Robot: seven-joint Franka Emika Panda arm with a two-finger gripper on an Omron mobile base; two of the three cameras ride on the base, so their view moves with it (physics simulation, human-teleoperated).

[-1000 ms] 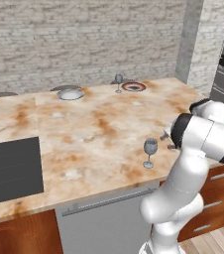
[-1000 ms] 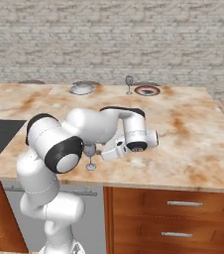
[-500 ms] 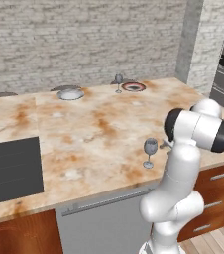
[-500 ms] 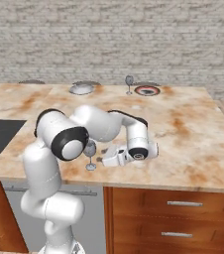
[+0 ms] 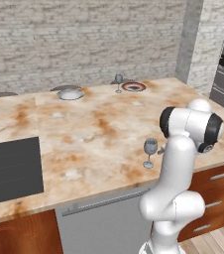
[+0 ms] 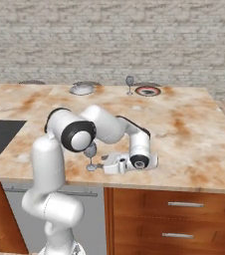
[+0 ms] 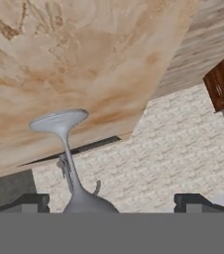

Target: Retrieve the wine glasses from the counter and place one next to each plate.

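Big beige marble-like worktop [image 5: 99,129] with rusty orange veins, on a wood base, taken as the landmark; black inset cooktop panel [image 5: 10,171] at its left front; plain pale grey-white round plate [image 5: 70,94] at its back edge, left of centre; right of that plate, still at the back edge, a small clear greyish-blue stemmed wine glass [image 5: 118,82] stands upright just beside a round plate with red-and-black rim [image 5: 134,87], on that plate's left; second identical wine glass [image 5: 150,153] upright near the worktop's front edge, right of centre, well apart from both plates; white arm's gripper [image 6: 104,164] lies low over the front edge, pointing sideways at this glass's foot; in the hand view the glass [image 7: 69,158] sits between the dark fingers [image 7: 34,202], nearer one of them; fingers spread wide, gripping nothing, not touching the stem.
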